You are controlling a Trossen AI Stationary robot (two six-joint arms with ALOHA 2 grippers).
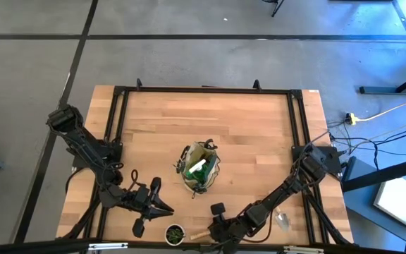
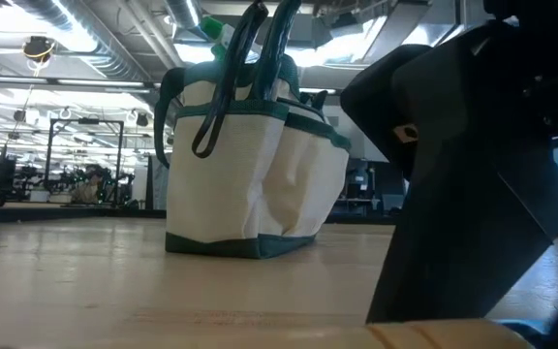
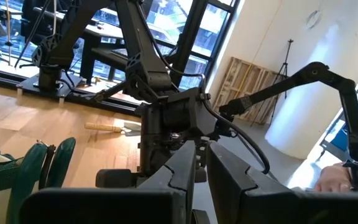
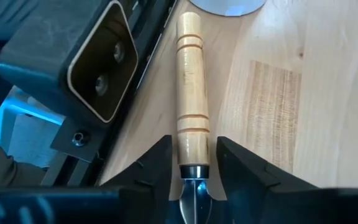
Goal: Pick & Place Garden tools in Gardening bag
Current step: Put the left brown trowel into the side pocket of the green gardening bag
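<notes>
Right wrist view — right hand straddling wooden-handled tool (not yet clamped), left hand closed

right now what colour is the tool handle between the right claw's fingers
Pale wooden tool handle, with grooved rings; clearest in the right wrist view.

From overhead we look straight down on the whole worktop, the gardening bag left of and beyond the right tool. At worktop height we look level across at that same bag, close, a dark arm filling the right. From the left wrist we face past the left tool to the right arm opposite. From the right wrist we look very near down at a wooden handle between its tool's fingers.
</notes>
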